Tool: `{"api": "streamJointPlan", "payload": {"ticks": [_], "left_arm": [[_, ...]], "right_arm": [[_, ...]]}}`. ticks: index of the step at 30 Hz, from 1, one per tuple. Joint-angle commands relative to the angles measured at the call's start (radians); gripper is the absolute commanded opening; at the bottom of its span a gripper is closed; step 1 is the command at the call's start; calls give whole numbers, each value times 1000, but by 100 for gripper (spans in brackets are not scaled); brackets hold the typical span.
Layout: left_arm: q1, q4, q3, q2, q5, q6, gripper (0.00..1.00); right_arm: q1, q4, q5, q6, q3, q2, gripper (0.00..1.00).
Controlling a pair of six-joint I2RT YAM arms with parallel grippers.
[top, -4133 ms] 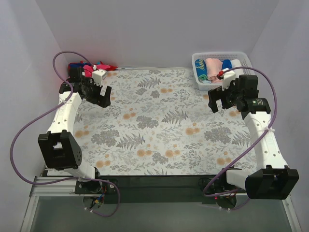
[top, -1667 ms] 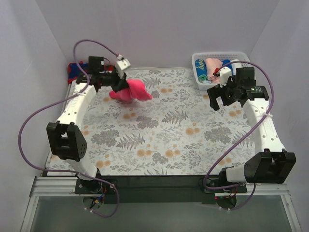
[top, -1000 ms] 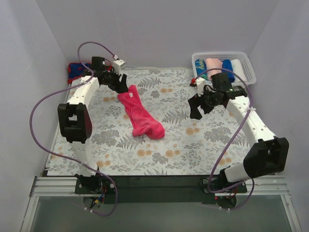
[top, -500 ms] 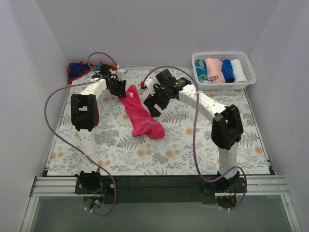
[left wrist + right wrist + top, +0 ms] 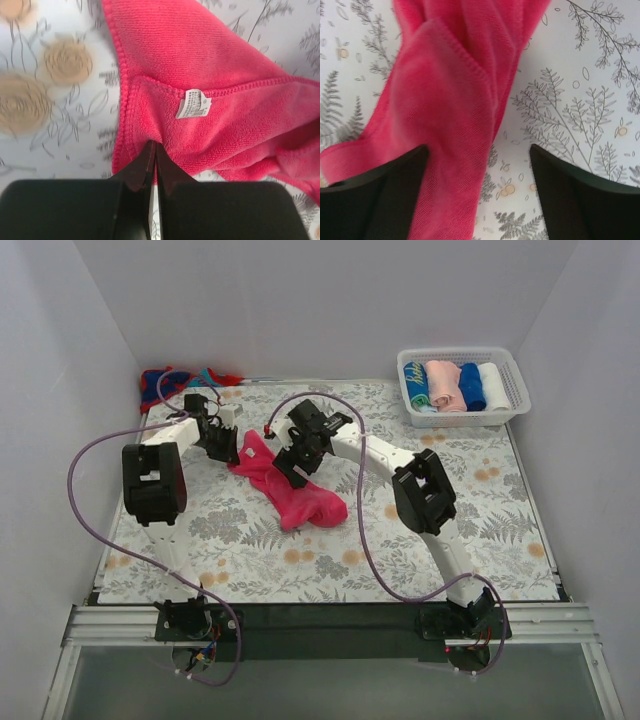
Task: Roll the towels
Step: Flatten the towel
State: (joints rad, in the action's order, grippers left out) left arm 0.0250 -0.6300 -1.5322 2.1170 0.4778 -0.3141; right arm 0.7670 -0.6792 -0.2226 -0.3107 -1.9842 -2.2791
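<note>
From above, the counter (image 5: 320, 612) wears a grey-and-orange floral cloth (image 5: 450, 500), with pale walls (image 5: 320, 300) on three sides. A white basket (image 5: 470, 421) of rolled towels (image 5: 445, 383) sits at the far right corner, and the red-and-blue towel (image 5: 170, 377) lies bunched at the far left corner. The hot-pink towel (image 5: 295, 495) lies crumpled in a long strip left of centre. The left arm (image 5: 165, 435) bends inward to the strip's far end. The right arm (image 5: 370, 452) stretches across the counter to the same end from the other side.

In the left wrist view, the left jaws are pressed together on a pinch of the hot-pink towel's (image 5: 210, 60) hem, just below its white label (image 5: 193, 104).

In the right wrist view, the right jaws stand wide and hold nothing. One is over the folded hot-pink towel (image 5: 450, 100), the other over bare floral cloth (image 5: 580, 100).
</note>
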Motion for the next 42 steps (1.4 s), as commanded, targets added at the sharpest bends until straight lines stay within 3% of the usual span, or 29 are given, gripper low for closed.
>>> {"api": "streamJointPlan", "payload": {"ticks": [1,2,5,15,26,28,30,31,32,33,36,39,42], "left_arm": [[16,-31,82,-95,13,3,0],[18,-28,118,-115,13,-2,0],[26,-31,153,-144,2,1,0],[110,-74,204,-189,4,27,0],[141,-149,348,-316,-7,96,0],[145,-186,337,-313,21,125,11],[154,-221,311,-324,97,196,26],[156,-229,301,-348,120,219,39],[161,-240,291,-362,152,275,44],[164,-264,265,-391,177,303,48],[167,-304,225,-422,238,429,50],[156,-358,192,-414,315,521,46],[107,-312,199,-405,288,536,43]], "right_arm": [[3,21,25,6,-73,-51,65],[3,20,28,-5,-71,-56,41],[-5,13,29,-16,-32,-4,2],[-175,-48,-34,-67,366,415,1],[-462,-114,31,-306,870,786,1],[-468,-114,25,-326,913,831,1],[-468,-137,-7,-358,927,842,11],[-468,-143,-4,-361,926,846,21],[-466,-149,18,-364,921,846,41],[-469,-170,26,-372,906,849,47],[-478,-195,25,-404,886,877,53],[-495,-212,-17,-412,845,899,52],[-505,-207,-35,-389,802,868,49]]}}
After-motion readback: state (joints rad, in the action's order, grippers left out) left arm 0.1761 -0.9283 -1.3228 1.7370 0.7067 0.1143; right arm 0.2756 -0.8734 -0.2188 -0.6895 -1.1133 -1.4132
